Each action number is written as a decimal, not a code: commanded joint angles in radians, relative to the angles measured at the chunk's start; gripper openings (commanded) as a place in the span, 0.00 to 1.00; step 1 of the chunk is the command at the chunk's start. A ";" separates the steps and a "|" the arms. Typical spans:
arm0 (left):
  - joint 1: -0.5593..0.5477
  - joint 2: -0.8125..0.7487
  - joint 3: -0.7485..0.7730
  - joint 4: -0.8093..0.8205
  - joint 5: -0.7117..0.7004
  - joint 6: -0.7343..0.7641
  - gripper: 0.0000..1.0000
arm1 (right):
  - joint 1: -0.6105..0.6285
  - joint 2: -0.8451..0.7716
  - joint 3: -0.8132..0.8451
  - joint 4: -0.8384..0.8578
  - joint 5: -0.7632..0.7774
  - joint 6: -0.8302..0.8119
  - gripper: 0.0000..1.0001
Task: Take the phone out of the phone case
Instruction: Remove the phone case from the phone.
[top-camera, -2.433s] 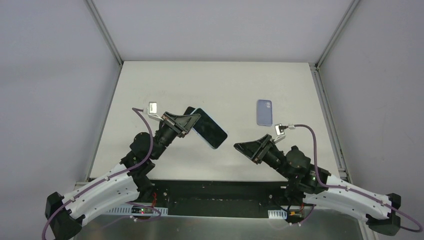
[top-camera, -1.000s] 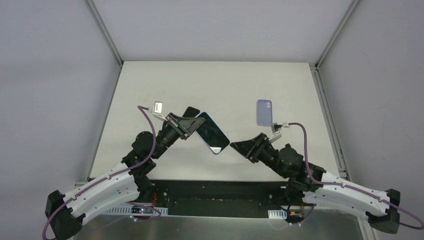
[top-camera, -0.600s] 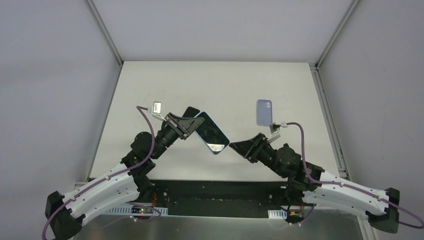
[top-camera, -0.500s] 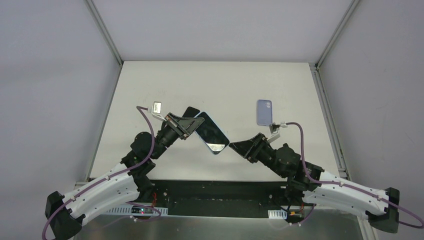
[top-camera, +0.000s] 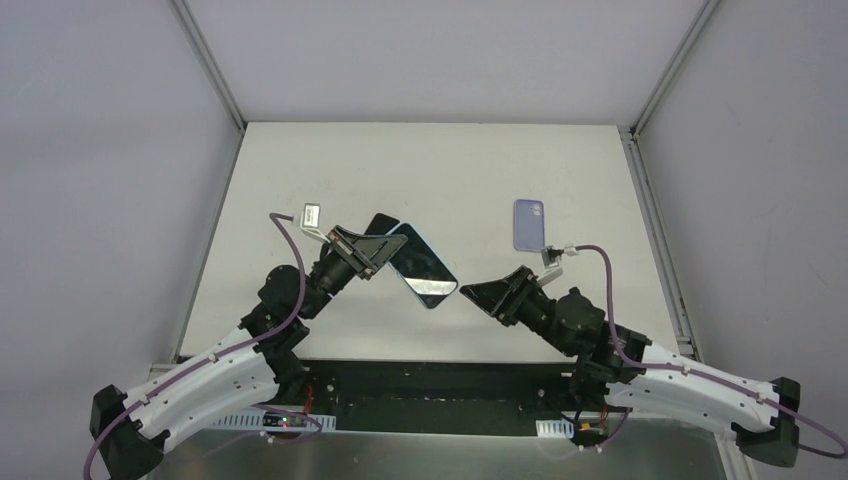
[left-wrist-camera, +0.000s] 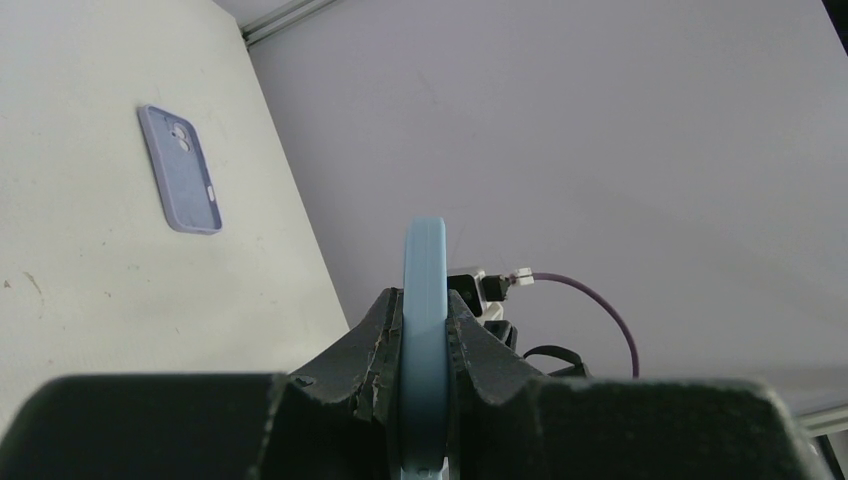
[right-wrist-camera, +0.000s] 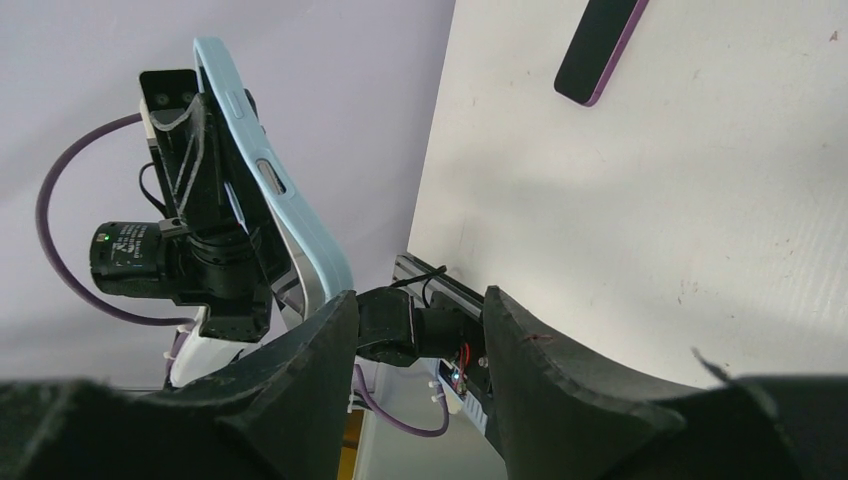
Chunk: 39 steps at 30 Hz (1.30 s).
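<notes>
My left gripper (top-camera: 385, 250) is shut on the phone (top-camera: 425, 265), a dark-screened phone in a light-blue phone case, and holds it above the table. In the left wrist view the blue case edge (left-wrist-camera: 424, 270) stands upright, clamped between the fingers of my left gripper (left-wrist-camera: 424, 300). My right gripper (top-camera: 470, 293) is open, its tips just right of the phone's lower corner. In the right wrist view the blue case (right-wrist-camera: 270, 190) runs down behind the left finger (right-wrist-camera: 300, 360) of my right gripper (right-wrist-camera: 420, 300); nothing lies between the jaws.
A lavender phone case (top-camera: 528, 224) lies flat on the table at the right, also seen in the left wrist view as the lavender case (left-wrist-camera: 180, 170). A black slab with a purple rim (top-camera: 378, 222) lies on the table behind the held phone, and shows in the right wrist view (right-wrist-camera: 600, 40).
My right gripper has moved left toward the phone's lower corner, and the left gripper has carried the phone slightly right. Over the last second almost nothing moves.
</notes>
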<state>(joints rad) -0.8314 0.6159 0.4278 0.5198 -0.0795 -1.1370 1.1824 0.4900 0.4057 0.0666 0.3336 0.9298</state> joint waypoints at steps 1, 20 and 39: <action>-0.004 -0.029 0.027 0.126 0.000 -0.021 0.00 | -0.003 -0.048 0.042 -0.005 0.026 -0.001 0.52; -0.005 -0.012 0.029 0.126 0.012 -0.029 0.00 | -0.003 0.013 0.083 0.030 -0.018 -0.017 0.52; -0.004 -0.002 0.039 0.126 0.033 -0.040 0.00 | -0.003 0.062 0.079 0.032 0.001 -0.008 0.52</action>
<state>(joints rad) -0.8314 0.6174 0.4278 0.5198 -0.0792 -1.1366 1.1816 0.5320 0.4397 0.0589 0.3252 0.9291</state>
